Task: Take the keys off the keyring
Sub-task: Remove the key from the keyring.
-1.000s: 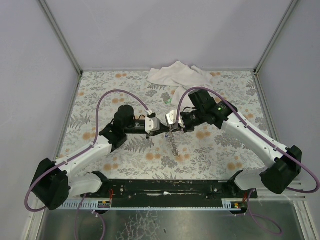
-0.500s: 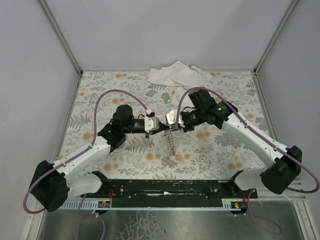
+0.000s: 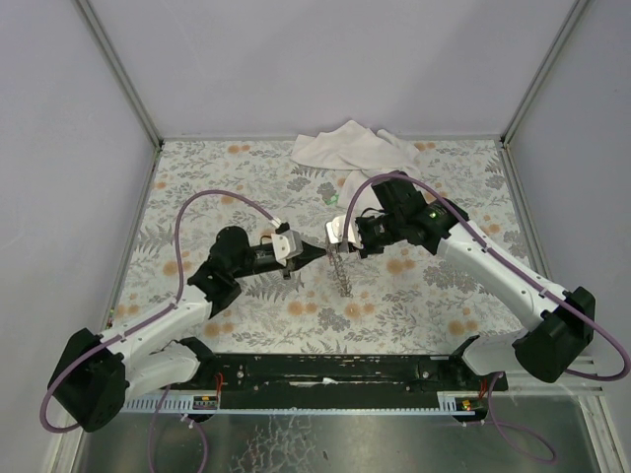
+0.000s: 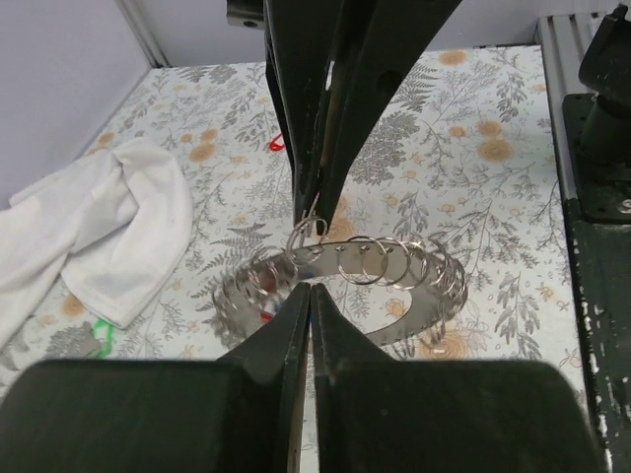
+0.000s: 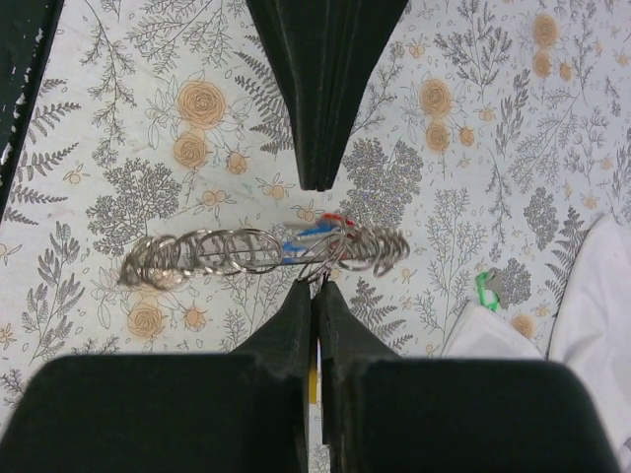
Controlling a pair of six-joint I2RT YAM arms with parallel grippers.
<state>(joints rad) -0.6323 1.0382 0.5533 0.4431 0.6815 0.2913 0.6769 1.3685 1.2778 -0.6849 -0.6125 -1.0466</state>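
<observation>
Right tool point(image 5: 315, 286): fingers together, clamped on a ring of the keyring point(image 5: 227, 251), which hangs from it over mid-counter point(image 3: 414, 305). Left tool point(image 4: 310, 288): fingers together, tips at the keyring's upper end; cannot tell whether it holds a ring. Green key point(image 5: 485, 289) lies on the counter beside the cloth point(image 3: 345, 146).

- keyring point(image 4: 375, 266): bright silvery metal, polished and glinting, made of thin wire loops.
- keys point(image 5: 312, 231): red and blue heads, too blurred to tell the finish.
- cloth point(image 4: 108, 227): white fabric, soft, matt and creased.
- desk point(image 3: 197, 187): matt covering printed with grey leaves and orange flowers.
- left hand point(image 4: 310, 292) and right hand point(image 5: 315, 288): smooth matt black plastic.
- arm casings point(image 3: 493, 261): smooth white plastic.
</observation>
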